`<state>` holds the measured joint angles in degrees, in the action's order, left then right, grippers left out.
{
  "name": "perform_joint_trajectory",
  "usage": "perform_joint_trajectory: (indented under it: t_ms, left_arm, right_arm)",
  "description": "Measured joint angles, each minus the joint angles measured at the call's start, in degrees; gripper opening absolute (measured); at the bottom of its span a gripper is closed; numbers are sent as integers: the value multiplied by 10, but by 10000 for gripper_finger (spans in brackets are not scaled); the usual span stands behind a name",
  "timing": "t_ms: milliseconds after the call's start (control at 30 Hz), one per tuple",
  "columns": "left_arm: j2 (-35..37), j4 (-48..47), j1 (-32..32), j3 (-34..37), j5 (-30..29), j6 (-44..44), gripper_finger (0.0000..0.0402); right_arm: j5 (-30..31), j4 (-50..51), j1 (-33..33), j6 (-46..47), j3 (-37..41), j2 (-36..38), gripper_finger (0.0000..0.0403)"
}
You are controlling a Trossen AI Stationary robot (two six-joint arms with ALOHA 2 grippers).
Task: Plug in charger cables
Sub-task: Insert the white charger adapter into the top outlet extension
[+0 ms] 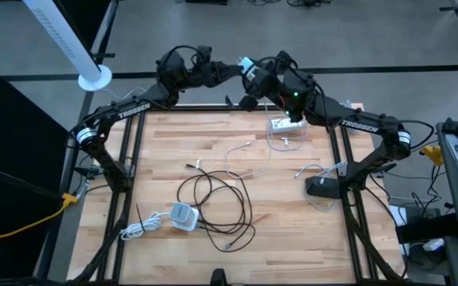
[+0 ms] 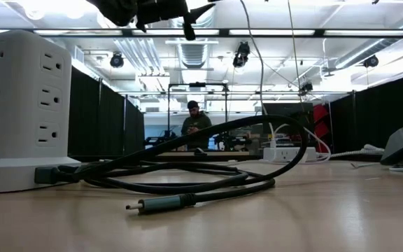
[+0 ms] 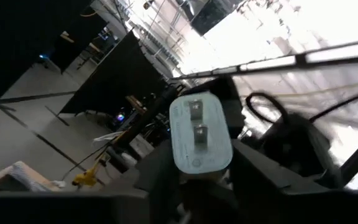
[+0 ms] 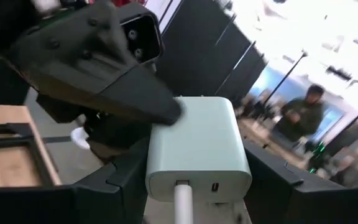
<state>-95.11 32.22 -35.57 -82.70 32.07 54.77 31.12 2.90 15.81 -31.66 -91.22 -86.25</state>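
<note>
While hovering raised just behind the power strip (image 1: 287, 123), pinching the white adapter (image 4: 197, 146) from two sides: left end effector (image 1: 239, 71) gripping it with the prong face towards its own wrist camera, right end effector (image 1: 255, 79) clamping the body. Probably handing over or regripping the adapter. Doing it well: keeping one grip firm while loosening the other, keeping prongs square, not tugging the white cable (image 4: 182, 202) hanging from its port. Charger cables looking thin and floppy. Black cable (image 1: 213, 202) lying in loose loops on the desk (image 1: 165, 151), well in front of the power strip, plug tip free. Pale cables (image 1: 249, 159) curling just in front of the power strip, ends seemingly lying loose.
</note>
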Motion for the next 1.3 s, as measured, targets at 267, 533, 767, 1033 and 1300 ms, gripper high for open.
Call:
perform_joint_trajectory:
  t_ms: [267, 533, 767, 1033, 1300]
  left_arm:
    - [-1, -8, -2, 1, 66, -126, 283]
    - [-1, -20, -1, 1, 138, -233, 328]
    - [-1, -94, -2, 1, 149, -325, 314]
    - [-1, -221, -2, 1, 160, -460, 313]
    - [1, -305, -2, 1, 161, -519, 313]
  right_arm:
    - [-31, 307, 33, 233, -109, 0, 189]
    - [-240, 545, 173, 521, -173, -1, 189]
    - [-416, 703, 304, 647, -156, -29, 189]
    - [-497, 799, 389, 598, -150, -147, 189]
    - [-541, 874, 422, 517, -149, -290, 189]
